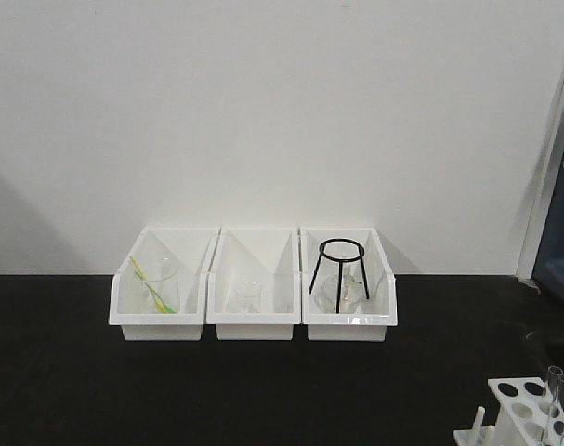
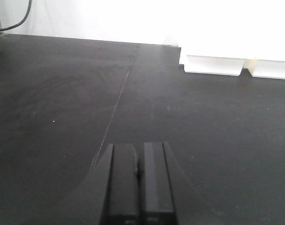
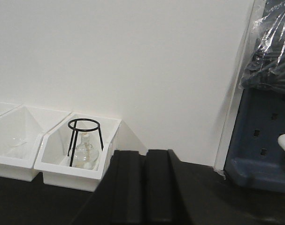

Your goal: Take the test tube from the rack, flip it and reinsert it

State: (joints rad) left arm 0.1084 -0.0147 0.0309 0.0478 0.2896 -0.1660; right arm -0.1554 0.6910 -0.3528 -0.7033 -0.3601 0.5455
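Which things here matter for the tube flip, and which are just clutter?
For the job:
- test tube
- rack

Lying about:
- three white bins
- black tripod stand
- flask under the stand
- beaker

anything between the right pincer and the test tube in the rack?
Can't fully say: no view shows both together. The test tube stands in the rack at the lower right of the front view, with bare black table around it. The right pincer, shut, faces the wall and bins; the rack is out of its view.
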